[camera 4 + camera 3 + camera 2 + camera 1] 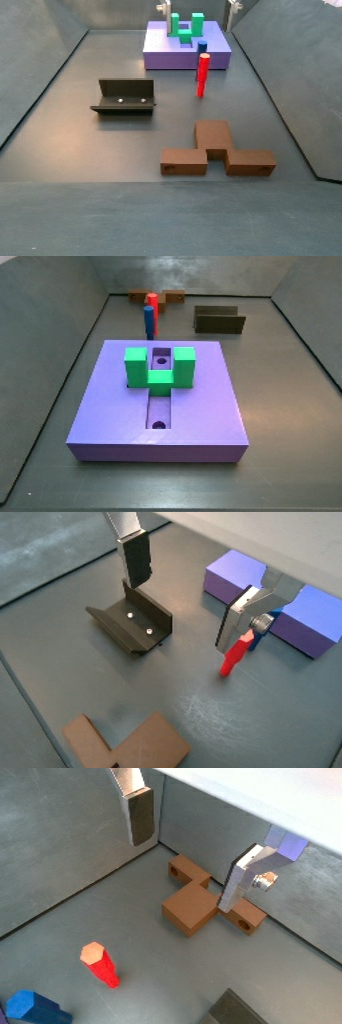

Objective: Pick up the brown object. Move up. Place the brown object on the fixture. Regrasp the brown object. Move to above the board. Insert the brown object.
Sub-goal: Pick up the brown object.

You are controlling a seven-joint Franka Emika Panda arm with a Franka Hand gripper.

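In a wrist view the claw [187, 838] hangs with fingers apart and empty above the brown object [203, 900], which lies flat on the floor. In a side view it rests at 5 o'clock from the fixture [126, 97] (untouched). The pick-up is pending: descend over it, then close.
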